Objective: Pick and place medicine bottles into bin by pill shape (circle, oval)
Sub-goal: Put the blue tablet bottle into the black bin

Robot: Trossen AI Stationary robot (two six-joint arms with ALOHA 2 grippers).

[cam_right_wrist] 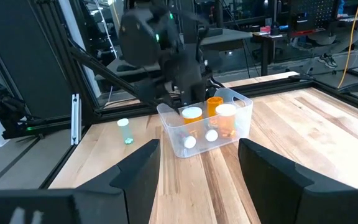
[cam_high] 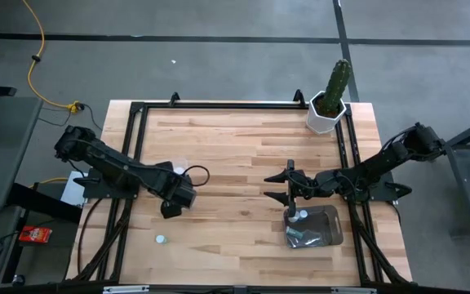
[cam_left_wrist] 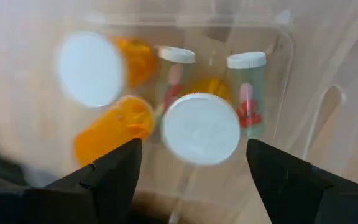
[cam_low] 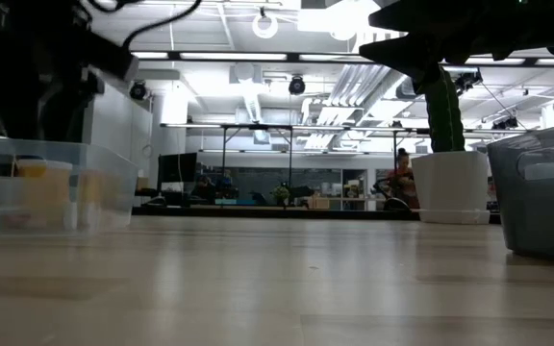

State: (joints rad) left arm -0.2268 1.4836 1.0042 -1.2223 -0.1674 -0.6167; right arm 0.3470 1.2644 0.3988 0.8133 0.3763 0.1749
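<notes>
Left wrist view looks straight down into the clear bin point(cam_left_wrist: 278, 74): medicine bottles point(cam_left_wrist: 201, 127) sit inside, left gripper point(cam_left_wrist: 194, 177) spread open above them, holding nothing. The high view shows a stray bottle point(cam_high: 161, 239) on the wooden table point(cam_high: 235, 155). Right gripper point(cam_high: 290, 186) also open, over the table just beyond the grey bin point(cam_high: 326, 233). Office room behind.

A green cactus point(cam_high: 339, 78) stood upright in a white faceted pot point(cam_high: 325, 115) at about 1 o'clock on the pale wooden plank table point(cam_high: 235, 155), near the black metal frame rail point(cam_high: 219, 105) along the far edge. A yellow cable point(cam_high: 33, 49) ran over the grey floor at 10 o'clock, off the table. A small red box point(cam_high: 33, 234) lay on the floor at 8 o'clock. In the low view, the same white pot point(cam_low: 450, 186) sat at 3 o'clock, with a person point(cam_low: 402, 173) far behind in the room.
</notes>
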